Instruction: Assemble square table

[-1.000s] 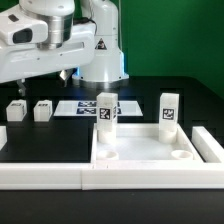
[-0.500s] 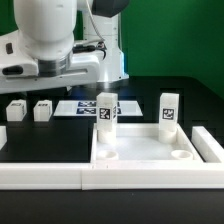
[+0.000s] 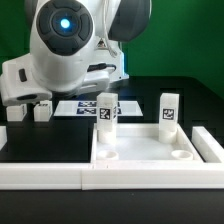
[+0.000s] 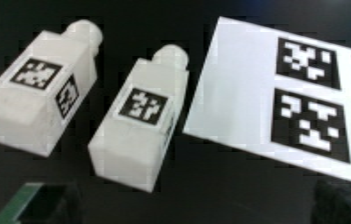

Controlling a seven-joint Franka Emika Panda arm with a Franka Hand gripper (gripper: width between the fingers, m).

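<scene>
1. Fingers. The wrist view shows both fingers, at the bottom corners of the frame (image 4: 30, 205). In the exterior view the arm (image 3: 70, 40) hides the gripper. The jaws stand apart.

2. Loose legs. Two lie on the black table (image 3: 50, 145) beneath the wrist camera: the outer leg (image 4: 39, 85) and the inner leg (image 4: 145, 120). They run roughly parallel, close together but apart.
- Risk: a finger lands in the narrow gap and shoves the neighbouring leg. Cause: too little room between the two.
- Risk: a skewed or corner grasp. Cause: both legs lie at an angle across the wrist view, so the jaws may not be square to the flat sides.

3. Marker board (image 4: 296, 90). Its edge lies just beside the inner leg.
- Risk: a finger comes down on the board edge. Cause: taking the inner leg from that side.

4. Panel (image 3: 140, 143). It lies at the exterior view's right, well apart from the loose legs, with two standing legs (image 3: 107, 113) at its far corners and two near sockets (image 3: 181, 155) empty.
- Risk: a carried leg knocks a standing leg or the rail (image 3: 40, 178). Cause: a low transfer path.
- Risk: the peg jams. Cause: a leg held tilted
</scene>
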